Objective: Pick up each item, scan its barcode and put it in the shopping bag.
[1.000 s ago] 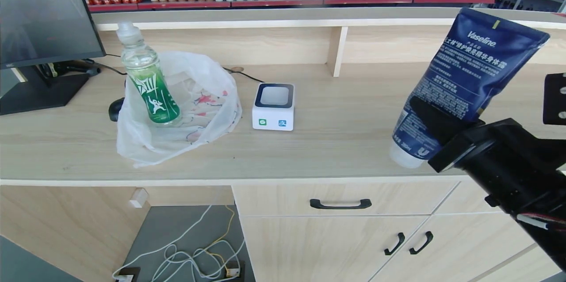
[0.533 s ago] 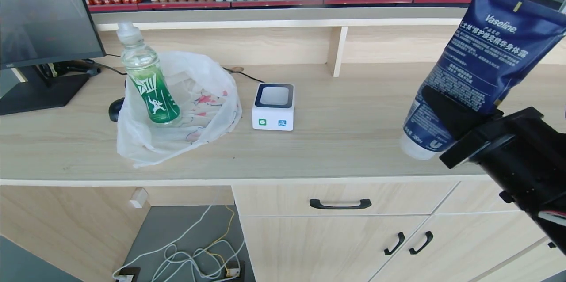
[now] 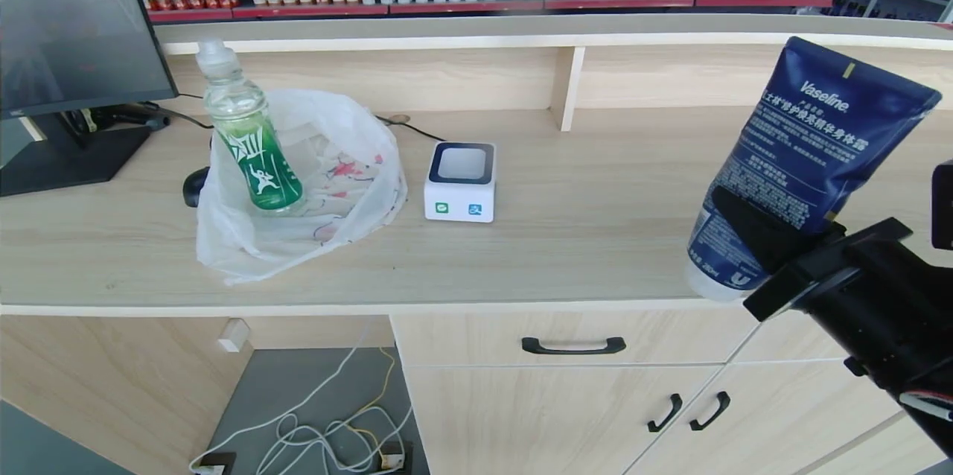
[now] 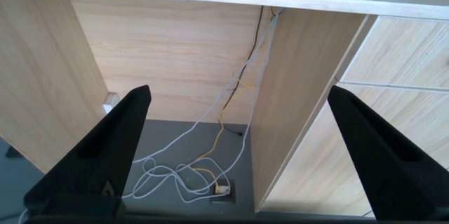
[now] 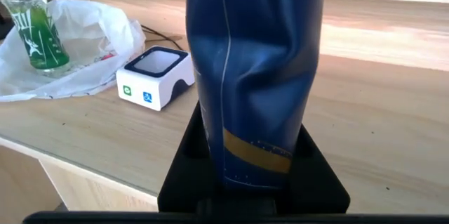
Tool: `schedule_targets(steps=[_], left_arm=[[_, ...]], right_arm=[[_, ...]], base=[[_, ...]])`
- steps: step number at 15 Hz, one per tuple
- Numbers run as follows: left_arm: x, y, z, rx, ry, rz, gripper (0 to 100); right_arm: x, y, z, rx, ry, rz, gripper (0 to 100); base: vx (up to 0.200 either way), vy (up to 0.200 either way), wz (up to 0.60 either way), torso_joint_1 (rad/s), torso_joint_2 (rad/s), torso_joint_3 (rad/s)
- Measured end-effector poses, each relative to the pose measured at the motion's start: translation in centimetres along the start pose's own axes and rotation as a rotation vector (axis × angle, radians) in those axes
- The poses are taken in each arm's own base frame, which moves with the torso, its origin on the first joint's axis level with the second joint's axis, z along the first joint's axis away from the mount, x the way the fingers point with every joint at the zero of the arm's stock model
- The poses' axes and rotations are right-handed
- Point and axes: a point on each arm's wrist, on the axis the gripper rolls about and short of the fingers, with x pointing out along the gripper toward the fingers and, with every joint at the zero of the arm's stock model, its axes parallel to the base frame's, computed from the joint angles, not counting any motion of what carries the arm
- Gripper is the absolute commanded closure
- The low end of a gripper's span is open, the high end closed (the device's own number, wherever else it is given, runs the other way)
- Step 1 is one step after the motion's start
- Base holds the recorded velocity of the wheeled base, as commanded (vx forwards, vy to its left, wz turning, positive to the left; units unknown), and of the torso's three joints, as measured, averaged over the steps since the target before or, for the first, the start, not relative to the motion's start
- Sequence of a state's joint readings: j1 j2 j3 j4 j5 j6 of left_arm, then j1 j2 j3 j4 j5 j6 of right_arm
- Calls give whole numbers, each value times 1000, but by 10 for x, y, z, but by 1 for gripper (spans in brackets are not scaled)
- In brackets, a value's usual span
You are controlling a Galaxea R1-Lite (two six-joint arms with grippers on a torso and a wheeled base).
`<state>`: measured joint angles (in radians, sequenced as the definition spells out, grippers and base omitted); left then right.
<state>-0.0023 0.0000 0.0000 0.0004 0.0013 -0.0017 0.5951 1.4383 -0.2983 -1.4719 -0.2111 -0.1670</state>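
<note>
The dark blue plastic squeeze tube [image 3: 808, 155] is carrying white print, a small yellow-green mark near its crimped end and a white cap; in the right wrist view a gold band is crossing it. The black right gripper [image 3: 753, 225] and black left gripper [image 4: 238, 94] are showing no pattern. The clear plastic drink bottle [image 3: 249, 140] is wearing a green label with white figures. The translucent white plastic shopping bag [image 3: 350, 192] is showing red and dark marks. The white cube scanner [image 3: 461, 181] is framing a pale grey window in navy, with 1 green and 1 blue icon. The pale wood-grain counter [image 3: 595, 237] is standing over 3 black cabinet handles [image 3: 572, 345].
</note>
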Motion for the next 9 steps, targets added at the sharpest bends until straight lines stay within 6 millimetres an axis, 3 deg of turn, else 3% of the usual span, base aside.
schedule_targets(steps=[9], left_arm=[[0,0,0,-15,0,1,0]], right_arm=[[8,-5,-1,8,-4,-73,100]], base=[[0,200,0,6,3,2]])
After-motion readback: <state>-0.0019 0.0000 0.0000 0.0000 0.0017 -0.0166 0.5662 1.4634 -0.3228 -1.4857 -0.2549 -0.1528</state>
